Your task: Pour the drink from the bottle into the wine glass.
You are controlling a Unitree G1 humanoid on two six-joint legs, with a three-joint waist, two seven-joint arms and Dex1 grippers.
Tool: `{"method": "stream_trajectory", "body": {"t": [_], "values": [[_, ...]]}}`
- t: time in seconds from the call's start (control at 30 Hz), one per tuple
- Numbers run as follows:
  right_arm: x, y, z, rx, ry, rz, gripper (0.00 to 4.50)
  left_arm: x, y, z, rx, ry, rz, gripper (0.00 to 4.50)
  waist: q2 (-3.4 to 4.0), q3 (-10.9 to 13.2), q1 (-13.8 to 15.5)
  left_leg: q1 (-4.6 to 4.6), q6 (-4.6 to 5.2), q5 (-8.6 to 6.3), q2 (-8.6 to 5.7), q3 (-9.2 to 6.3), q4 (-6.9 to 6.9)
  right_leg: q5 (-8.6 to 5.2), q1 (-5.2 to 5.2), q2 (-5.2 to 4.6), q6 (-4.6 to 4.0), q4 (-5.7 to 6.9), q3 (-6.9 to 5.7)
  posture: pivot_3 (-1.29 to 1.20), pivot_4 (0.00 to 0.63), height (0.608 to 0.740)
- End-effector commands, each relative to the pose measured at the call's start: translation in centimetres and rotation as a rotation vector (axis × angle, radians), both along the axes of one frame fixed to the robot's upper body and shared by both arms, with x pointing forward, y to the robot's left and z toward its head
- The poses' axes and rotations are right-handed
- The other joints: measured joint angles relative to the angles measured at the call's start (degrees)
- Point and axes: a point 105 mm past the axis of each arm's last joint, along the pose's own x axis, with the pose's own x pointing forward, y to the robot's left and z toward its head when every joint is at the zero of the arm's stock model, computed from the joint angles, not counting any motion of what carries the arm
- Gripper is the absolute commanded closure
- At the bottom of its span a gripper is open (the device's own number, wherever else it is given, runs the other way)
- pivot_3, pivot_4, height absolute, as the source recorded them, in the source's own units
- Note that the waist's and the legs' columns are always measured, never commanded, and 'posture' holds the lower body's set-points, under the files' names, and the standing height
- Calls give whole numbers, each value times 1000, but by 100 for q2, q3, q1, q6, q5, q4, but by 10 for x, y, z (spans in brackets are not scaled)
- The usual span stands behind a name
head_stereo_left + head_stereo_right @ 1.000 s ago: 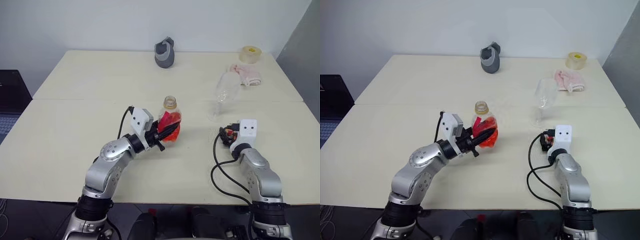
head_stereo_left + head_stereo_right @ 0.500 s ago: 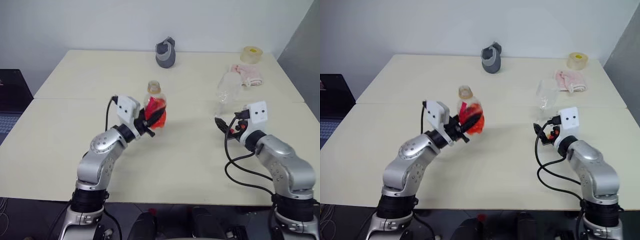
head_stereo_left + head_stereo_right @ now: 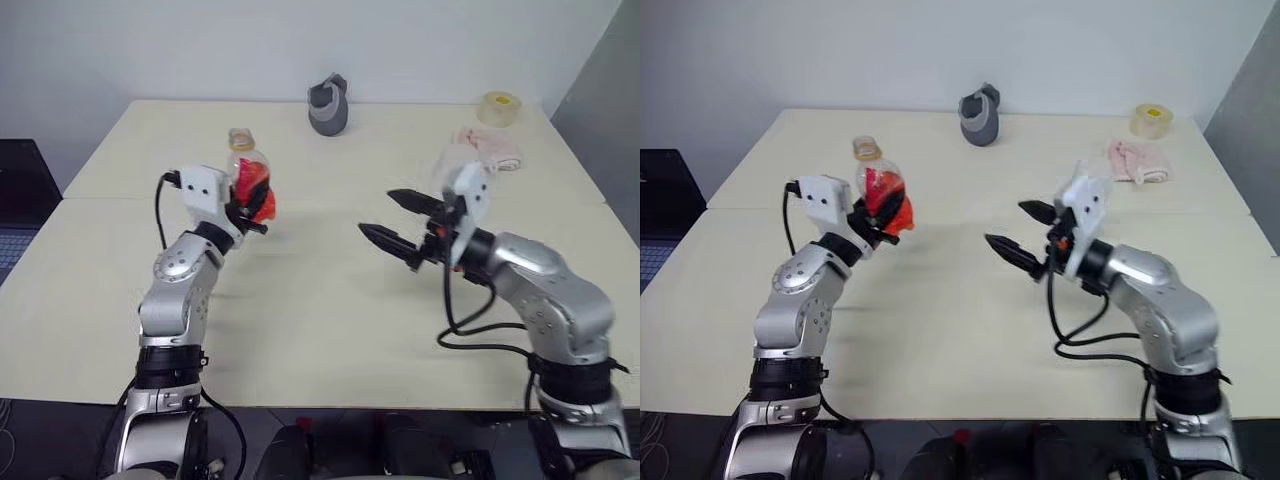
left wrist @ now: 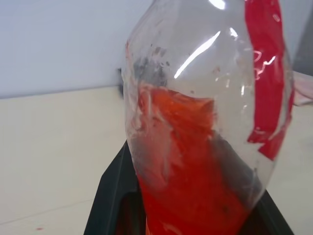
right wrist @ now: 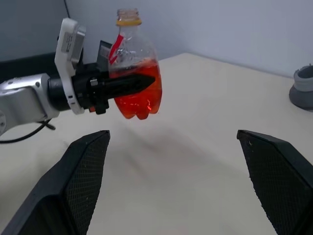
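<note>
- On my left, the left gripper (image 3: 880, 215) holds the bottle (image 3: 880, 190) above the table (image 3: 940, 320).
- My right gripper (image 3: 1018, 232) hangs opposite, well apart.
- Behind: a cup (image 3: 980, 115) centre; cloth (image 3: 1137, 160) and tape roll (image 3: 1151, 120) far right.

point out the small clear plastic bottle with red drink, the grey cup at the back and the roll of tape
small clear plastic bottle (image 5: 134, 73), right wrist view, on its body
grey cup (image 3: 328, 106), left eye view, on its side
roll of tape (image 3: 501, 107), left eye view, on its outer wall

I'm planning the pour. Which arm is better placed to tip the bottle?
Left. The left gripper is shut on the bottle, holding it upright above the table. The right gripper is open, empty and apart from the bottle.
</note>
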Motion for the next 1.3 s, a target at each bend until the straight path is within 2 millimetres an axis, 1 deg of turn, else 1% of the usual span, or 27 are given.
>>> {"method": "stream_trajectory", "body": {"t": [0.03, 0.1, 0.23, 0.47, 0.67, 0.83, 0.97, 1.03, 1.07, 1.13, 1.3], "values": [[2, 16, 9, 30, -61, -8, 42, 2, 12, 20, 0, -98, 52, 3280, 0, 0, 1, -2, 0, 0, -2, -3, 1, 0, -2, -5, 0, -1, 0, 0, 150, 740], [2, 23, 9, 41, -68, 2, 42, 6, 16, 19, -8, -102, 69, 3280, -1, 0, 25, -4, -1, 0, -5, -6, 3, 0, -3, -6, 0, 0, -1, 0, 150, 740], [1, 29, 8, 37, -86, 22, 42, 15, 19, 14, -30, -100, 86, 3280, -6, -4, 51, -7, -1, 1, -7, -10, 6, 1, -5, -7, 1, 0, -3, 0, 150, 740], [-6, 39, 6, 28, -118, 80, 42, 27, 23, -9, -74, -71, 128, 3280, -7, -4, 16, -4, -1, 1, -4, -9, 4, 0, -6, -7, 1, 2, -3, 0, 150, 740], [-4, 38, 6, 18, -130, 72, 42, 32, 28, -36, -88, -25, 154, 3280, -8, -5, -16, -4, -1, 1, -3, -10, 4, 1, -9, -7, 1, 8, -4, 0, 150, 740], [-1, 34, 8, 12, -139, 52, 42, 28, 28, -47, -25, -32, 153, 3280, -8, -5, -57, -3, -1, 0, -2, -12, 4, 1, -10, -8, 1, 11, -4, 0, 150, 740], [0, 33, 10, 14, -146, 43, 42, 26, 30, -53, -16, -29, 162, 3280, -8, -5, -77, -2, -1, 0, -3, -11, 4, 1, -10, -8, 1, 14, -3, 0, 150, 740], [2, 32, 10, 12, -150, 34, 0, 25, 32, -54, -25, -31, 174, 2625, -8, -6, -82, -2, 0, 0, -2, -12, 4, 1, -10, -8, 1, 16, -3, 0, 150, 740], [2, 32, 10, 12, -151, 32, 0, 25, 32, -54, -29, -33, 176, 2448, -8, -6, -85, -1, 0, 0, -2, -11, 4, 1, -11, -8, 1, 18, -3, 0, 150, 740], [2, 32, 10, 11, -152, 31, 0, 24, 31, -55, -32, -33, 174, 1749, -9, -6, -88, -1, 0, 0, -1, -11, 4, 0, -12, -8, 1, 19, -3, 0, 150, 740], [4, 30, 10, 9, -152, 23, 0, 21, 34, -56, -45, -29, 183, 285, -9, -6, -90, 0, 0, 0, -1, -10, 4, 0, -14, -8, 1, 27, -2, 0, 150, 740]]}}
